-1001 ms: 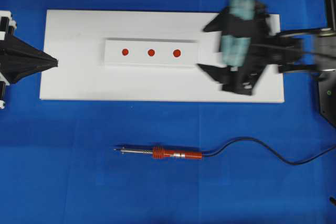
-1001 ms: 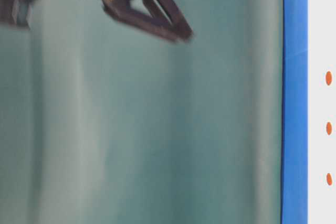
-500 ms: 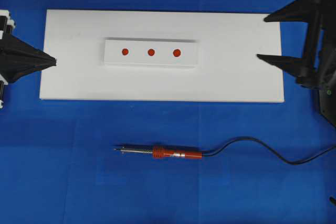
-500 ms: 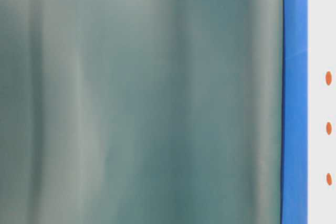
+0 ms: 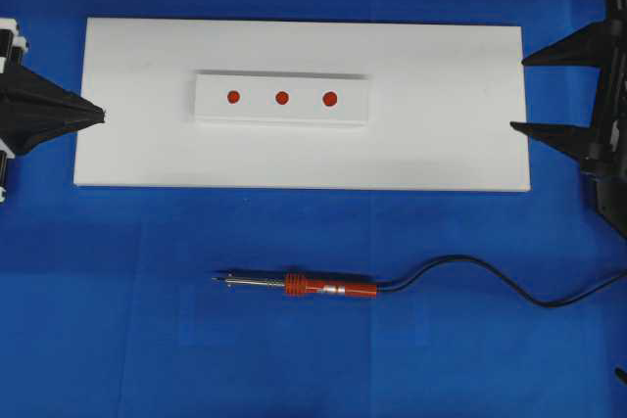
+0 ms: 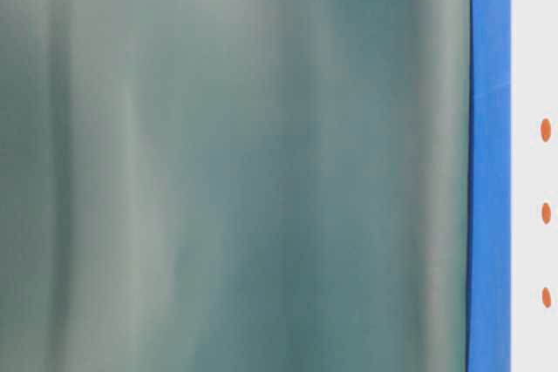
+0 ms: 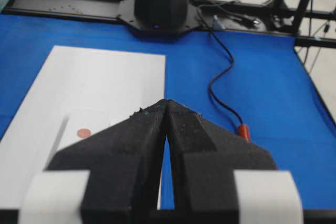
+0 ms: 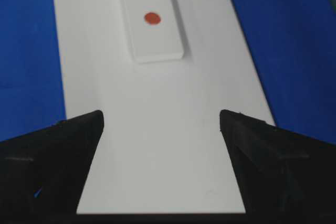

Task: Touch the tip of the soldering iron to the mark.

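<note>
Lying untouched on the blue cloth (image 5: 118,340) at the near side of the overhead view, the soldering iron (image 5: 294,286) points its thin tip left, its red-orange handle to the right and its black cord (image 5: 490,276) trailing off toward the right edge; neither arm holds it, so the task looks to be at its end, with the iron laid back down. Beyond it sits the white board (image 5: 441,144), and on that the raised white strip (image 5: 211,110) with three red marks (image 5: 281,98) in a row. At the board's left end the left gripper (image 5: 98,116) rests with its jaws pressed together, empty. At the right end the right gripper (image 5: 519,90) has its jaws spread wide, also empty. No further pick-up is likely; the arms should just rest at the sides. Compared with a second ago, the right arm has pulled back from over the board to its right edge, while the left has stayed put
</note>
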`<move>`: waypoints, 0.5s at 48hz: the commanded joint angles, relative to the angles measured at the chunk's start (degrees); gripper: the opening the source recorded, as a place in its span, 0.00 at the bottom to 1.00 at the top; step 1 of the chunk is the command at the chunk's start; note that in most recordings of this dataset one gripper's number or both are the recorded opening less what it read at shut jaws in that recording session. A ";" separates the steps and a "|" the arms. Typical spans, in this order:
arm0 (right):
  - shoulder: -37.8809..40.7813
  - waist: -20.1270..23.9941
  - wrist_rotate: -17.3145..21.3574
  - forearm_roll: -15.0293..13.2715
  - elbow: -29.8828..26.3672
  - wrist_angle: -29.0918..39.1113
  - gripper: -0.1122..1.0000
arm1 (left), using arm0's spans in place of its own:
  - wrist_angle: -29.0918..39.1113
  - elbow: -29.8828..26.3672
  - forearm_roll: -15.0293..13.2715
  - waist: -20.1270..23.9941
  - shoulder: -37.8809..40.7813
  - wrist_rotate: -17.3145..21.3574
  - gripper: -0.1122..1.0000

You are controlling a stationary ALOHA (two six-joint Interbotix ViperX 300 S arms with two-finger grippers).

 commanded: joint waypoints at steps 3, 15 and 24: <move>0.09 -0.09 0.26 0.26 0.35 -2.11 0.82 | -0.26 -0.53 0.00 -0.18 0.35 -0.09 0.10; 0.35 -0.26 0.62 0.26 1.49 -4.13 0.81 | -0.44 -0.44 0.00 -0.18 0.62 -0.09 0.10; 0.35 -0.62 0.62 0.26 1.41 -4.13 0.81 | -0.26 -0.35 0.00 -0.18 0.53 -0.09 0.10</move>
